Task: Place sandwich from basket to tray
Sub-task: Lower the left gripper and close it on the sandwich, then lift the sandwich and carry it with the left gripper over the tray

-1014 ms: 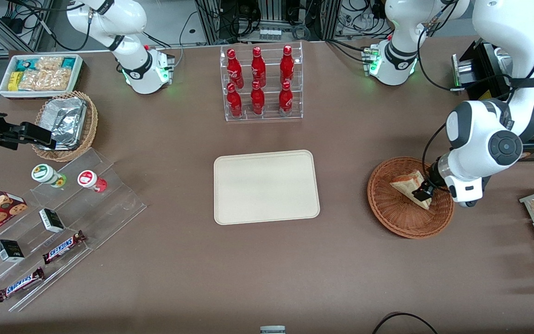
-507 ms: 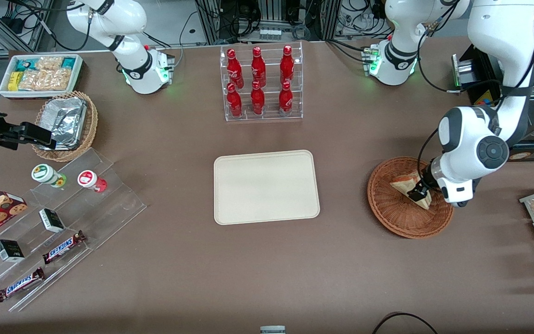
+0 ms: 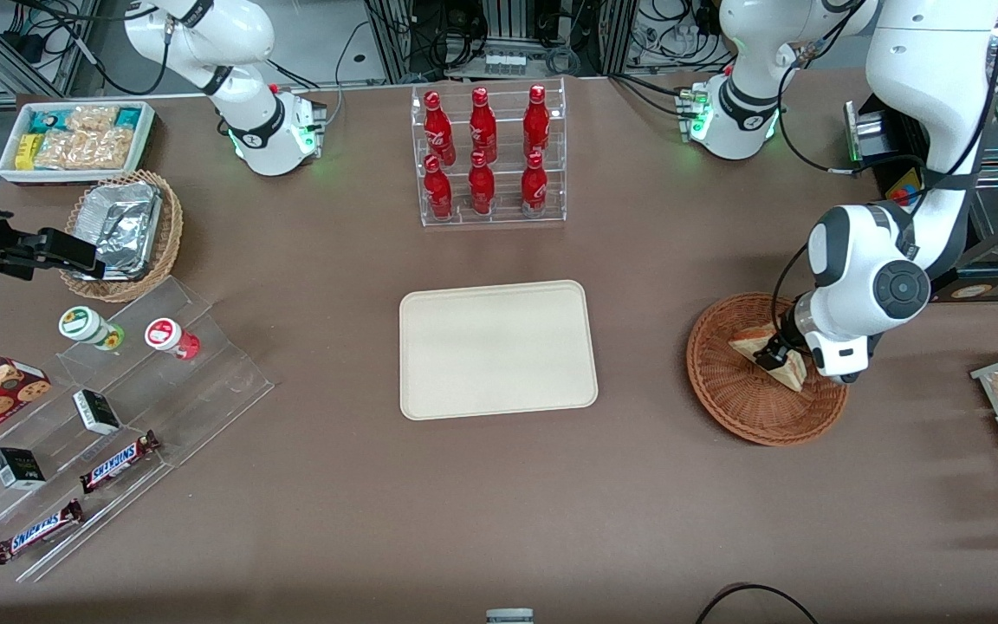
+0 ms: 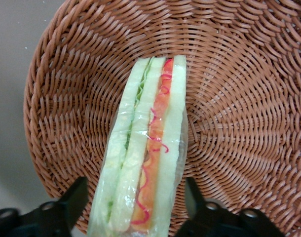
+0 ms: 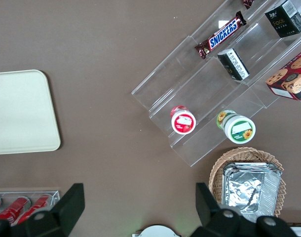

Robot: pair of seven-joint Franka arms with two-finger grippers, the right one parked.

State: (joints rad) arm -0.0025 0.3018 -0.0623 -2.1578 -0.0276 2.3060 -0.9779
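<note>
While the tray (image 3: pixel 497 349) sits bare in the middle of the brown table (image 3: pixel 334 503), the gripper (image 3: pixel 778 357) is open around the sandwich (image 3: pixel 761 347) lying in the basket (image 3: pixel 746 399) near the working arm's end.

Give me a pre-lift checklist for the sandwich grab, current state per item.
1. Gripper at the sandwich, a finger on each side: ok.
2. Fingers closed on the wrap: not ok, gaps show on both sides.
3. Sandwich in the basket, nothing on it: ok.
4. Tray bare for the drop: ok.
5. Table between basket and tray holds nothing in the way: ok.
6. Wrap intact: cannot tell.
</note>
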